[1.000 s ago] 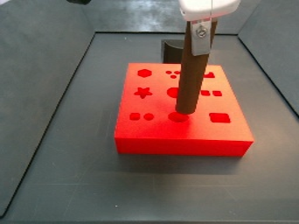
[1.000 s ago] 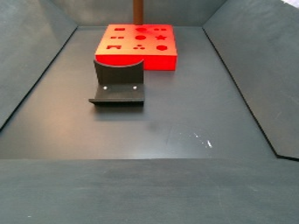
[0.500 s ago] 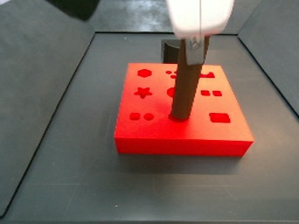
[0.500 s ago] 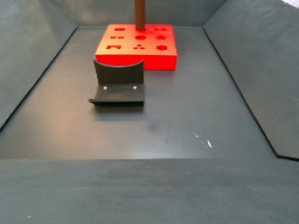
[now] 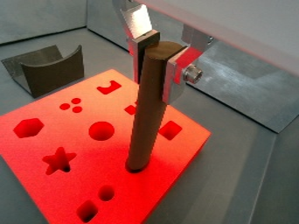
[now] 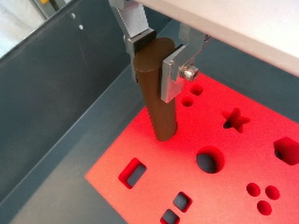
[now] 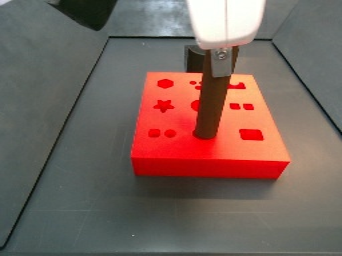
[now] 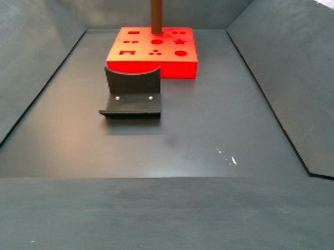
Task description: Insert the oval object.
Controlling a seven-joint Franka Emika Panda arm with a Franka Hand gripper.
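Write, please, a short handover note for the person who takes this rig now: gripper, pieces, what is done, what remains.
Gripper: shut on the long slim brown peg, above the red slab with shaped holes.
Peg: upright, its lower end in a hole of the slab; depth cannot be told.
Dark grey curved block: on the floor beside the slab, untouched.
Done: peg brought to its hole.
Left: probably push it fully down, release, withdraw.

No readable text, labels, brands or numbers were found in any view. The red block (image 7: 210,135) bore only shaped cut-outs, no markings. The oval object (image 5: 147,105) was plain brown, unmarked, gripped at its upper end by the end effector (image 5: 158,52) above the block. The fixture (image 8: 132,93) carried no lettering.
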